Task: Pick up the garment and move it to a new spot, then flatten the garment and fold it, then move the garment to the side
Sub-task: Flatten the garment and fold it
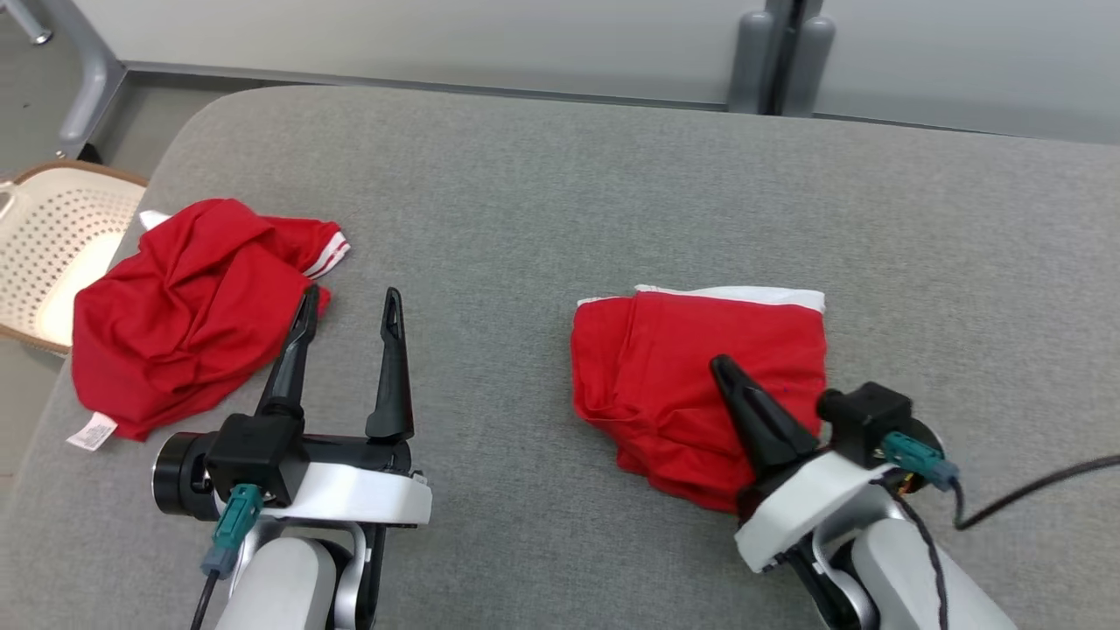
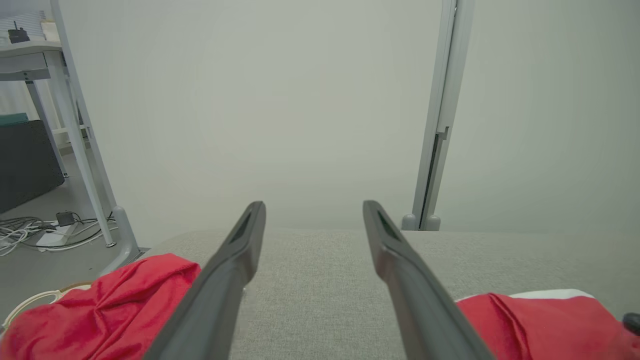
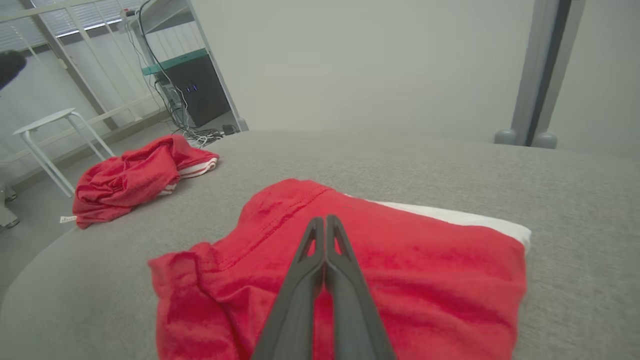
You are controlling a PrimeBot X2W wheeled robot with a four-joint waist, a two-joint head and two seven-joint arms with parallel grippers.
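Right hand [image 1: 720, 361], fingers pressed together, points over the folded red garment [image 1: 682, 350]; left hand [image 1: 352, 295] spread wide, empty.

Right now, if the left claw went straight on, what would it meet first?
Probably nothing close: the left claw points along bare grey table, between the crumpled red garment and the folded red garment; its height is unclear.

Two red garments [image 1: 700, 376] [image 1: 175, 315], one grey table [image 1: 560, 192], one pale basket [image 1: 52, 245], two hands [image 1: 351, 295] [image 1: 721, 364], one white stool [image 3: 47, 120].
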